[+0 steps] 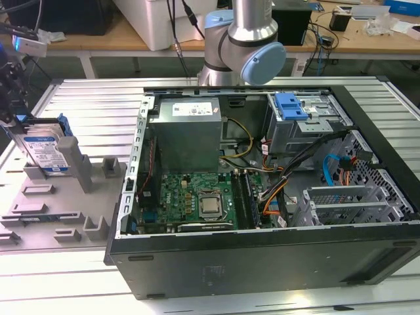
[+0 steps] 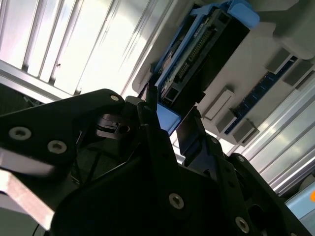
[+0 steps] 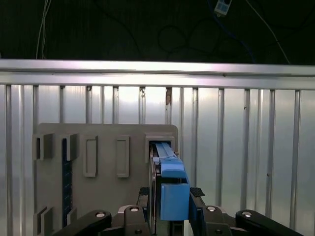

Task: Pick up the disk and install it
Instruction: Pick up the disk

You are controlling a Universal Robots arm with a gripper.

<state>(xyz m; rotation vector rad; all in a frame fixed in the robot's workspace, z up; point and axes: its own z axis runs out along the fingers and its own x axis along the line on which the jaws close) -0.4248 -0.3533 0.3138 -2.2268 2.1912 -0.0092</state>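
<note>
The disk (image 1: pixel 47 149), silver with a white-and-blue label and a blue carrier, stands on edge in a slot of the grey holder (image 1: pixel 72 190) at the exterior view's left. My gripper (image 1: pixel 20 121) comes down on its top edge from the far left. In both wrist views the black fingers straddle the blue carrier: the disk (image 3: pixel 165 157) runs away from the gripper (image 3: pixel 172 194), and the disk (image 2: pixel 197 54) sits between the fingers of the gripper (image 2: pixel 170 118). The fingers press against the carrier's sides, shut on it. The disk's lower part still rests in the holder (image 3: pixel 103 162).
An open computer case (image 1: pixel 262 262) lies at the exterior view's right, with a motherboard, cables, a grey power supply (image 1: pixel 187 131) and a drive cage with a blue handle (image 1: pixel 292 108). The arm's base (image 1: pixel 243 46) stands behind the case. Everything rests on a ribbed metal table (image 1: pixel 79 92).
</note>
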